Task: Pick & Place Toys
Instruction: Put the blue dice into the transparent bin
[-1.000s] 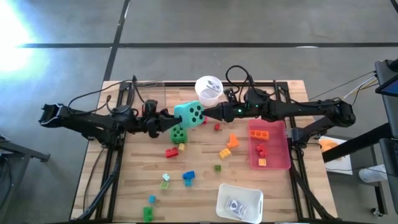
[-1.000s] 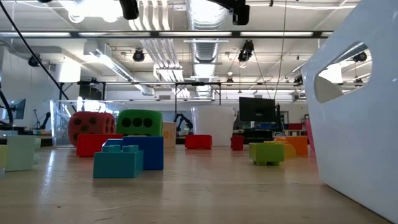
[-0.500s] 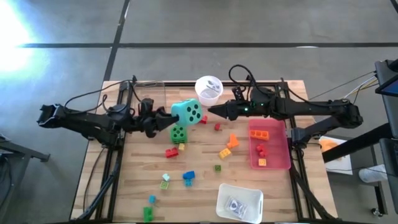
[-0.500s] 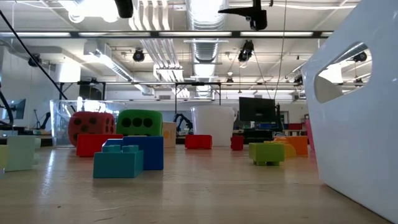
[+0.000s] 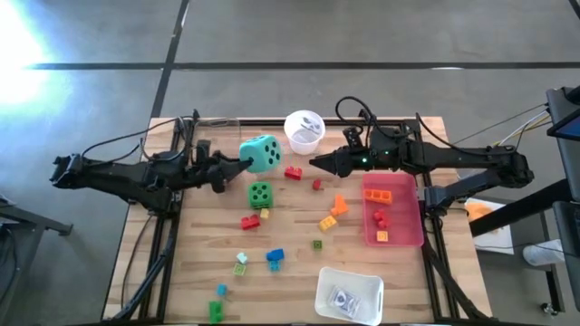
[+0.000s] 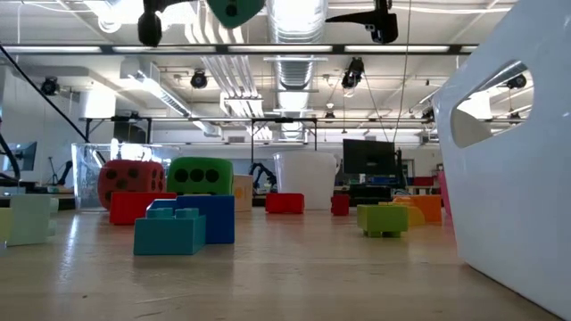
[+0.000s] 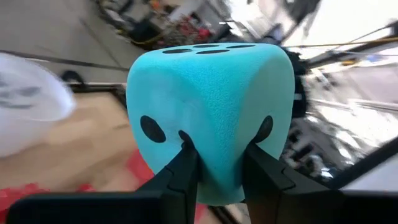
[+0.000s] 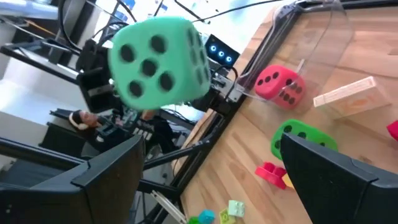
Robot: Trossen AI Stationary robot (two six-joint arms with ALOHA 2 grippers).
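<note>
Left gripper (image 5: 237,164) pinches teal die (image 5: 260,153) aloft, just beside white cup (image 5: 304,129); right gripper (image 5: 317,163), jaws spread, apparently empty, hovers near cup.

Bare bench (image 5: 399,272) lies open at the near right and along the near left edge. Bricks (image 5: 275,258) clutter the near middle. A white tray (image 5: 349,292) blocks the near edge, a pink bin (image 5: 392,210) the right, a white cup (image 5: 304,130) the far middle.
</note>
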